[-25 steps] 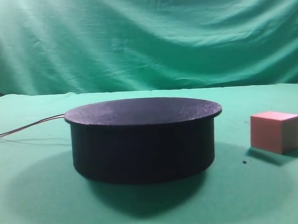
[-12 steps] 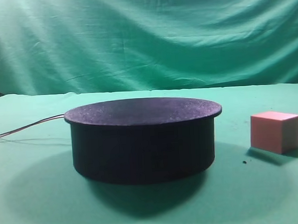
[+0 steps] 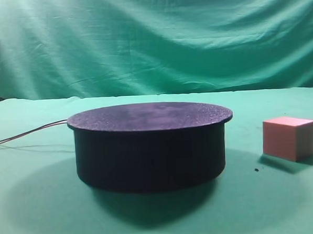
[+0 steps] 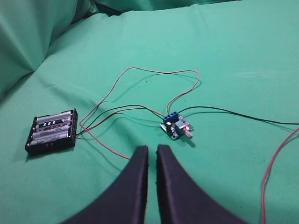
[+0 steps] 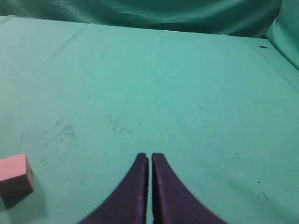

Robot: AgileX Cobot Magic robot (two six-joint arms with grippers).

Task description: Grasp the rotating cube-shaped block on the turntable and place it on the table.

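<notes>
The salmon-pink cube-shaped block (image 3: pixel 288 137) rests on the green table (image 3: pixel 41 217), to the right of the black turntable (image 3: pixel 150 146), whose flat top is bare. In the right wrist view the block (image 5: pixel 15 175) lies at the lower left, well apart from my right gripper (image 5: pixel 150 156), which is shut on nothing above bare cloth. My left gripper (image 4: pixel 152 148) is also shut and empty, hovering over the cloth near loose wires. Neither gripper shows in the exterior high view.
Thin red wires (image 3: pixel 28 133) trail left from the turntable. In the left wrist view a black battery holder (image 4: pixel 52 131) and a small blue circuit board (image 4: pixel 175 127) lie on the cloth, joined by red and black wires (image 4: pixel 140 88). A green backdrop (image 3: pixel 152 38) hangs behind.
</notes>
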